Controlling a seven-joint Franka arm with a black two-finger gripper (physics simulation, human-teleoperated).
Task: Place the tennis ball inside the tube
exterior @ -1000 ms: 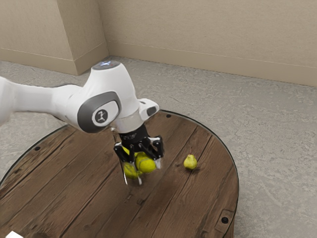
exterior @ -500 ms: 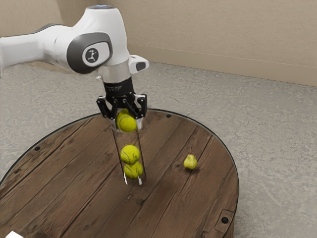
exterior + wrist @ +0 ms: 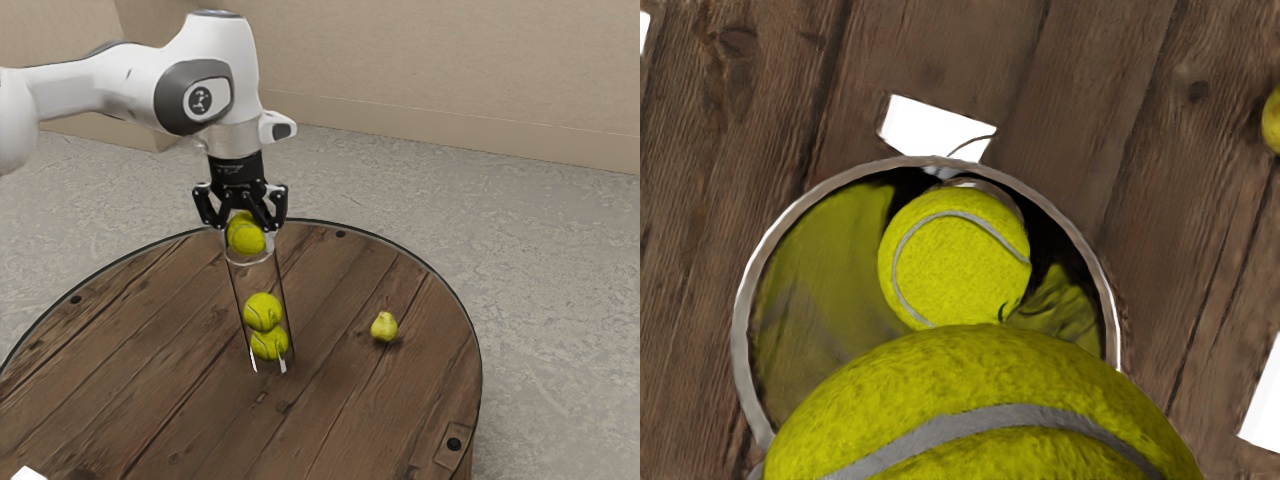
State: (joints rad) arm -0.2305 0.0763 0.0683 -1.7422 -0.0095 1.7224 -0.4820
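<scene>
- Exterior view: the arm (image 3: 90, 82) is reaching in from ten o'clock, and the gripper (image 3: 248, 233) is pointing down at the tube's mouth.
- Its fingers are standing a ball's width apart, gripping the tennis ball (image 3: 246, 240) from two sides.
- The clear tube (image 3: 240, 288) is standing at about six o'clock from them, with a middle ball (image 3: 262, 312) resting on a bottom ball (image 3: 269, 346) inside.
- A pear (image 3: 384, 328) is sitting on the wooden table (image 3: 350, 400), at three o'clock from the tube.
- Wrist view: the held ball is overlapping the round rim (image 3: 748, 300), and another ball is showing deeper inside.
</scene>
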